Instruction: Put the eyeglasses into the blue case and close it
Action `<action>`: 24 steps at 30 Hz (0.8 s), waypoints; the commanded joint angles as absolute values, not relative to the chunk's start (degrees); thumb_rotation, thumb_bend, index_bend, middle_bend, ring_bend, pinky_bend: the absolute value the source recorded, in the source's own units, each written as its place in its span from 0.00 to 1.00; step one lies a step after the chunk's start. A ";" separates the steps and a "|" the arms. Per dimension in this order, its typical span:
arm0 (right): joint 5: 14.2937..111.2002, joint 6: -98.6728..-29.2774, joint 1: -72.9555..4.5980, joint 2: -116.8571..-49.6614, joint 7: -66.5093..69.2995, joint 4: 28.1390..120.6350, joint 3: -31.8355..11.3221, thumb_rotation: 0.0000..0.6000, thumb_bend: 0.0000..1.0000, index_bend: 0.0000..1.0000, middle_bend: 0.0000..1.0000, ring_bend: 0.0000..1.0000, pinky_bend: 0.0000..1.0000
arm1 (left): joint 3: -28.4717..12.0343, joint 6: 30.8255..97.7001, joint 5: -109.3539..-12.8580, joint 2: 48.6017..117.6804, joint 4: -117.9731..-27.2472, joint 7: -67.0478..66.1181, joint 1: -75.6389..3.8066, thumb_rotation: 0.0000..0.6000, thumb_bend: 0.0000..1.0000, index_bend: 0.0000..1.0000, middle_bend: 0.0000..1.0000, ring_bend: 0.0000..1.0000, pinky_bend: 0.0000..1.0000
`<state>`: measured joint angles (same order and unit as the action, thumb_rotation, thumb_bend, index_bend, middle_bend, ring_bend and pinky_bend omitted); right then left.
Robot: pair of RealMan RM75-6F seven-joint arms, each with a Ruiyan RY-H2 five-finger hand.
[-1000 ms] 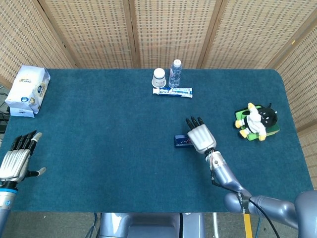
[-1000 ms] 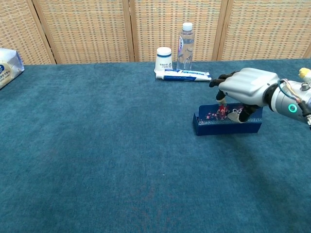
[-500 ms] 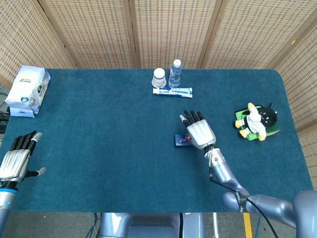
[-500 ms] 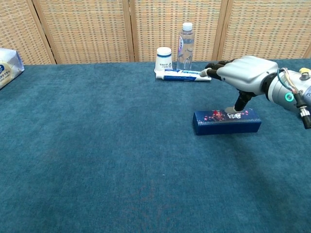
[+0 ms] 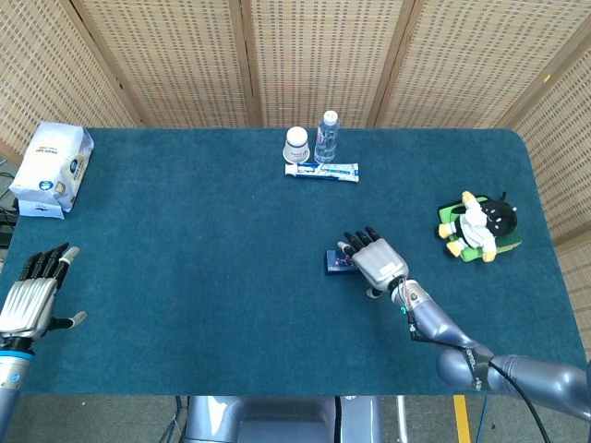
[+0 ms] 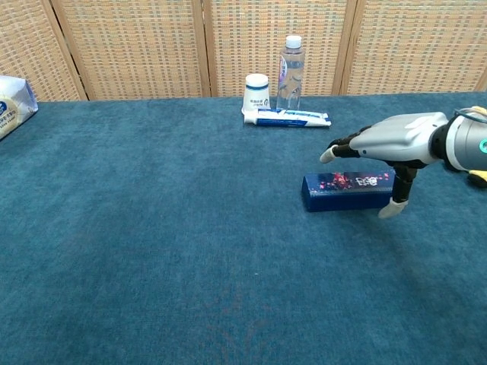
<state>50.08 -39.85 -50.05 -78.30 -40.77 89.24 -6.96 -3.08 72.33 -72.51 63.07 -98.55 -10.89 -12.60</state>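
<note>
The blue case (image 6: 350,192) lay shut on the table (image 6: 152,228), right of centre; glasses not visible, presumably inside. The right hand (image 6: 388,144) hovered just above it, fingers spread, thumb hanging at the near edge, grasping nothing. To finish well: press flat on the lid, check it's latched, w/o shoving. Left hand (image 5: 28,300) sat released, well apart.

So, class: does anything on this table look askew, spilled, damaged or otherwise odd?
Nothing stands out. The blue case lies flat and closed under the right hand; the bottle and cup stand upright behind the toothpaste tube, and nothing looks spilled.
</note>
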 commanded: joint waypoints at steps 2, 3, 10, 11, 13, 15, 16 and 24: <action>50.39 -37.85 -51.61 -80.96 -39.06 84.01 -5.51 1.00 0.19 0.00 0.00 0.00 0.01 | -3.09 72.25 -72.42 63.08 -98.55 -10.92 -12.63 1.00 0.02 0.00 0.00 0.00 0.00; 51.13 -38.06 -51.75 -82.08 -38.33 82.32 -5.40 1.00 0.20 0.00 0.00 0.00 0.01 | -3.15 72.25 -72.31 63.07 -98.54 -10.88 -12.64 1.00 0.02 0.00 0.00 0.00 0.00; 54.87 -39.04 -51.80 -86.04 -33.56 76.05 -5.48 1.00 0.21 0.00 0.00 0.00 0.01 | -3.29 71.82 -71.81 63.04 -98.30 -10.70 -12.80 1.00 0.02 0.00 0.00 0.00 0.00; 55.04 -39.01 -51.88 -86.70 -33.04 74.87 -5.49 1.00 0.21 0.00 0.01 0.00 0.01 | -3.33 71.76 -71.76 63.05 -98.27 -10.69 -12.84 1.00 0.02 0.00 0.00 0.00 0.00; 55.57 -39.00 -51.98 -87.65 -32.20 73.24 -5.38 1.00 0.21 0.01 0.07 0.00 0.01 | -3.36 71.73 -71.68 63.04 -98.26 -10.65 -12.87 1.00 0.02 0.00 0.00 0.00 0.00; 56.01 -39.15 -51.97 -88.35 -31.39 72.08 -5.33 1.00 0.21 0.04 0.14 0.00 0.01 | -3.38 71.66 -71.57 63.01 -98.26 -10.63 -12.89 1.00 0.02 0.00 0.00 0.00 0.00; 56.27 -39.37 -51.94 -88.68 -31.02 71.55 -5.34 1.00 0.21 0.07 0.19 0.00 0.01 | -3.37 71.62 -71.54 63.00 -98.26 -10.63 -12.90 1.00 0.02 0.00 0.00 0.00 0.00; 58.64 -41.56 -51.32 -90.48 -28.00 68.96 -5.73 1.00 0.28 0.31 0.47 0.06 0.01 | -3.38 71.46 -71.36 63.00 -98.26 -10.69 -12.98 1.00 0.02 0.00 0.00 0.00 0.00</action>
<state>58.41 -41.36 -51.42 -90.33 -28.23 69.14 -5.66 -3.38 71.46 -71.36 63.00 -98.26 -10.69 -12.98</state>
